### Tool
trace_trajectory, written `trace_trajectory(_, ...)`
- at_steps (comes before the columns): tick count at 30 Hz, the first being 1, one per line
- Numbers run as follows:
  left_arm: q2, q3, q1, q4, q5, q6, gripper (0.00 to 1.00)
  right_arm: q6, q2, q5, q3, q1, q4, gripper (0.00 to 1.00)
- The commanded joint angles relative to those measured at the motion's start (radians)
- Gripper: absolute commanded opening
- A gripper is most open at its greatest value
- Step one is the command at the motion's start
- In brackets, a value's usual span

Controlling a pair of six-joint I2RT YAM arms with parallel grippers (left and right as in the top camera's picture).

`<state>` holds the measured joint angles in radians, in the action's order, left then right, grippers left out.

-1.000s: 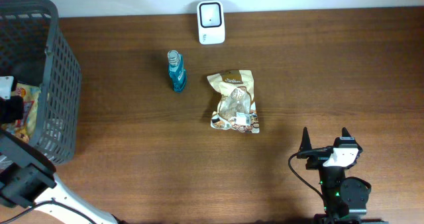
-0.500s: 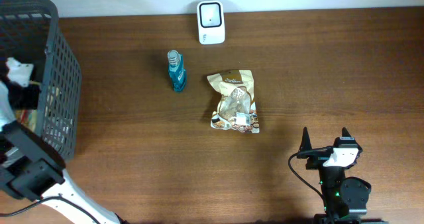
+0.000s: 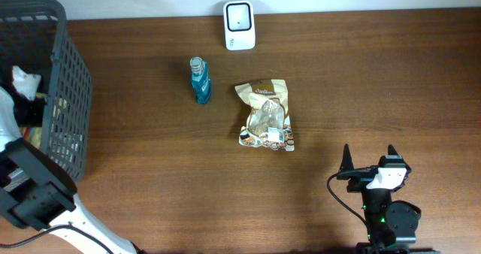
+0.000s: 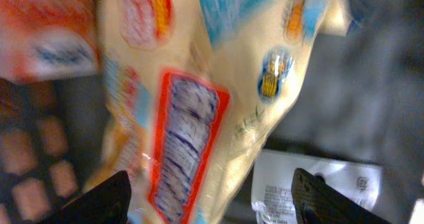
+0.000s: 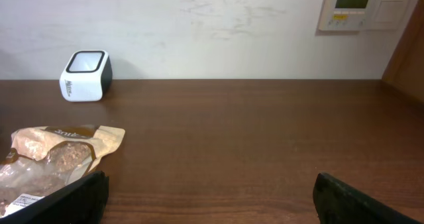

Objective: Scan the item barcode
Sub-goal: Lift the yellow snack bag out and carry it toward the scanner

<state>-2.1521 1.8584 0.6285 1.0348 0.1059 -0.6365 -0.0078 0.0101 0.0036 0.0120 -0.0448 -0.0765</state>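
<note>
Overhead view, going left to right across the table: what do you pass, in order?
Dark grey plastic mesh basket → teal plastic bottle → white box-shaped barcode scanner → beige snack bag → right hand, open and empty.

Right gripper [image 5: 218,199] is standing with fingers [image 5: 73,201] spread wide, gripping nothing. A tan snack bag [image 5: 56,154] is lying flat on the brown table [image 5: 252,138], lower left in the right wrist view. A white scanner [image 5: 85,75] is sitting beyond it, near the wall [image 5: 199,25].
</note>
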Motion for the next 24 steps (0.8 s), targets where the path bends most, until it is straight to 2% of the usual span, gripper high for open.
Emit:
trace_trajectory(1, 0.024, -0.105, 0.021, -0.040, 0.043, -0.008, 0.70, -0.003, -0.006, 0.008, -0.006, 0.005, -0.006, 0.98)
trace_trajectory(2, 0.024, -0.123, 0.023, -0.053, 0.061, -0.008, 0.65, -0.003, -0.006, 0.008, -0.006, 0.005, -0.006, 0.98)
trace_trajectory(5, 0.024, -0.139, 0.023, -0.075, 0.083, -0.008, 0.40, -0.003, -0.006, 0.008, -0.006, 0.005, -0.006, 0.98)
trace_trajectory(7, 0.025, -0.136, 0.023, -0.084, 0.082, -0.008, 0.18, -0.003, -0.006, 0.008, -0.006, 0.005, -0.006, 0.98)
trace_trajectory(9, 0.025, -0.129, 0.022, -0.092, 0.082, -0.005, 0.02, -0.003, -0.006, 0.008, -0.006, 0.005, -0.006, 0.98)
trace_trajectory(16, 0.036, -0.008, 0.022, -0.098, -0.014, 0.206, 0.00, -0.003, -0.006, 0.008, -0.006, 0.005, -0.006, 0.98)
trace_trajectory(20, 0.090, 0.119, 0.023, -0.078, -0.179, 0.348, 0.00, -0.003, -0.006, 0.008, -0.006, 0.005, -0.006, 0.98)
trace_trajectory(24, 0.179, 0.205, 0.023, -0.090, -0.367, 0.364, 0.00, -0.003, -0.006, 0.008, -0.006, 0.005, -0.006, 0.98)
